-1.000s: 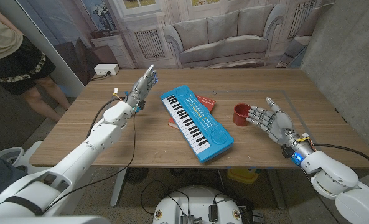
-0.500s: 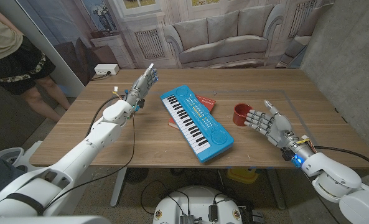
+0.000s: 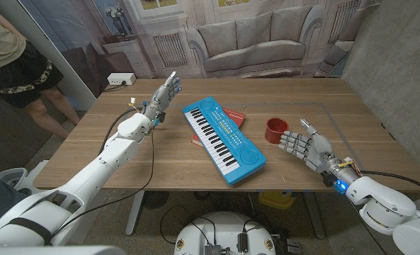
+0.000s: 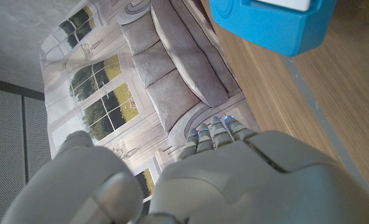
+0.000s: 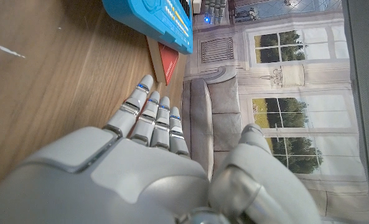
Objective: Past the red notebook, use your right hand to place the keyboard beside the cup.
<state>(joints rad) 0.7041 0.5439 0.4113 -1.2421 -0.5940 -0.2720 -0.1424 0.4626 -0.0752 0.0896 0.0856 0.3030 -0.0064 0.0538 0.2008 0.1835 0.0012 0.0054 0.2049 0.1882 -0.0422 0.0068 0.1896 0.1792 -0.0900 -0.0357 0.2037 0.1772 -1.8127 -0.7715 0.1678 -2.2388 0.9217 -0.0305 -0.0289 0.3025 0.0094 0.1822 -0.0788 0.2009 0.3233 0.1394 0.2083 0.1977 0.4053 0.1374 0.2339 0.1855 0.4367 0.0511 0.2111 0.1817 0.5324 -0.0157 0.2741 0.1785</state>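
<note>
A blue keyboard (image 3: 223, 140) lies diagonally at centre frame, partly covering a red notebook (image 3: 229, 117). Just right of it stands a red cup (image 3: 275, 129). The right hand (image 3: 304, 144), fingers apart and empty, hovers beside the cup; the left hand (image 3: 161, 98) stands open upper left.

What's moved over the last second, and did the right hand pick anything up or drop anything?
The right hand barely moved; its fingertips are still right beside the red cup. It holds nothing, fingers apart, and took hold of nothing. The left hand stayed raised and open. The blue keyboard stayed lying across the red notebook, and the cup has not moved.
</note>
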